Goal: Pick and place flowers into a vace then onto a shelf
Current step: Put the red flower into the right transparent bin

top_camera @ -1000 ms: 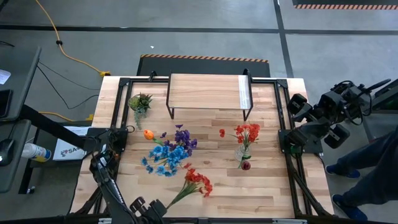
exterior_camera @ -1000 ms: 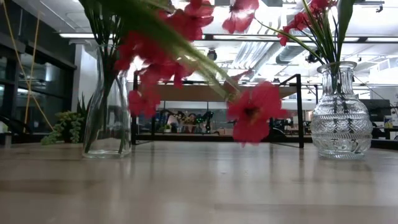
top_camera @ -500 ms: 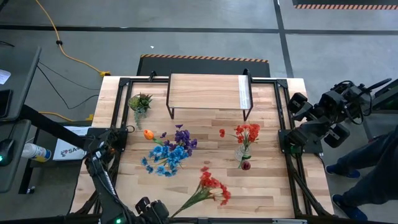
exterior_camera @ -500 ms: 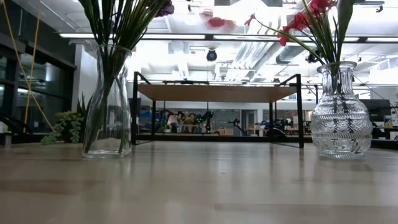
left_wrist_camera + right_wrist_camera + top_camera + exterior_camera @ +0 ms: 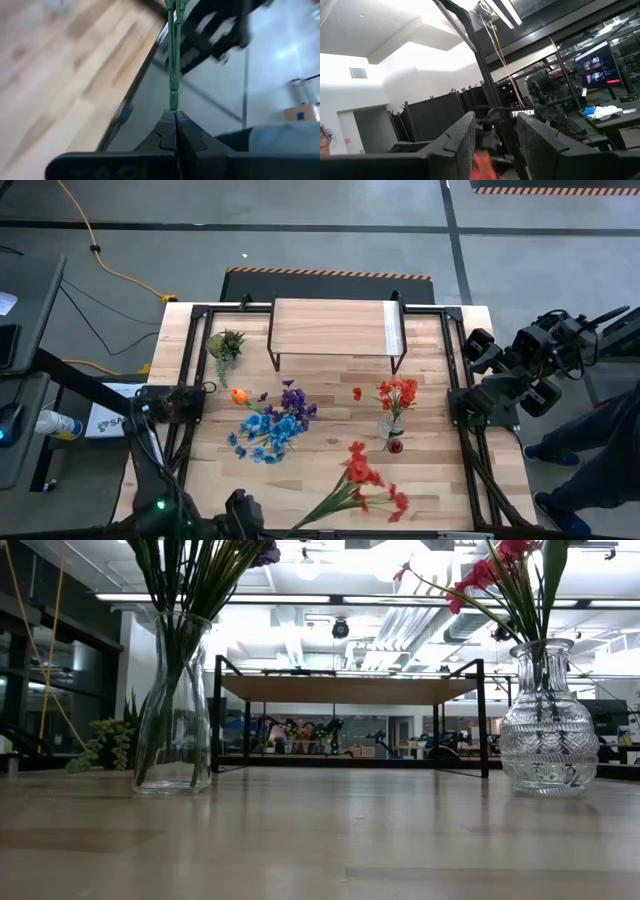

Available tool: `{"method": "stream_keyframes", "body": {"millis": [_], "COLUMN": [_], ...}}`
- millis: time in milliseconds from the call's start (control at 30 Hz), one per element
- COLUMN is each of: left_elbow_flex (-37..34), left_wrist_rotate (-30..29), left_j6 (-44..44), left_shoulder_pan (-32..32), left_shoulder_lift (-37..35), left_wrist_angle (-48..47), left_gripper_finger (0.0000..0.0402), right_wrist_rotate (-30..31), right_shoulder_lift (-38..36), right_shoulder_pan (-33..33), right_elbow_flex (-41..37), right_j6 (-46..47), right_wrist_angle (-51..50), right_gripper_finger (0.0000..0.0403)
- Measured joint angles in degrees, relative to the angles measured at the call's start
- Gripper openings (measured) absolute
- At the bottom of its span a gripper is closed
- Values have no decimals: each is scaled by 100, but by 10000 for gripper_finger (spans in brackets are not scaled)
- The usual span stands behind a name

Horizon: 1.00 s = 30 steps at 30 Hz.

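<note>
Midway through: left gripper (image 5: 175,116) fingers clenched on a red flower spray (image 5: 368,482) at the table's (image 5: 440,480) six o'clock; two vases filled, shelf (image 5: 335,326) bare at twelve; right gripper (image 5: 492,131) waits, fingers released.

Small spiky green plant (image 5: 224,343): stood near the table's (image 5: 430,480) far left corner. Yellow cable (image 5: 100,260): lay on the floor beyond the far left corner. A person's blue trouser legs: showed past the right edge.

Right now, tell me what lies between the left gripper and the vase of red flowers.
Only the red spray the left gripper holds, reaching toward the vase, as the high view shows.
</note>
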Motion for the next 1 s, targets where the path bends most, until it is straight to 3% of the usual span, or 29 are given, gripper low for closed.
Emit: {"method": "stream_keyframes", "body": {"millis": [400, 533, 733, 1000], "left_elbow_flex": [0, 0, 0, -2], "left_wrist_rotate": [-1599, -2246, -2288, -1468], "left_j6": [3430, 4192, 5333, 6818], "left_shoulder_pan": [12, 96, 682, 1739], "left_shoulder_lift": [-745, -852, -936, -1139], "left_wrist_angle": [1759, 1848, 1969, 2650], "left_gripper_finger": [26, 26, 26, 26], "right_wrist_rotate": [4, 11, 224, 239], "right_shoulder_lift": [0, 0, 85, 302], "right_shoulder_pan": [0, 0, -11, -9], "right_elbow_flex": [0, 0, 0, 0], "right_j6": [-236, -414, -1068, -1686], "right_wrist_angle": [2, 5, 157, 294], "right_gripper_finger": [138, 138, 138, 138]}}
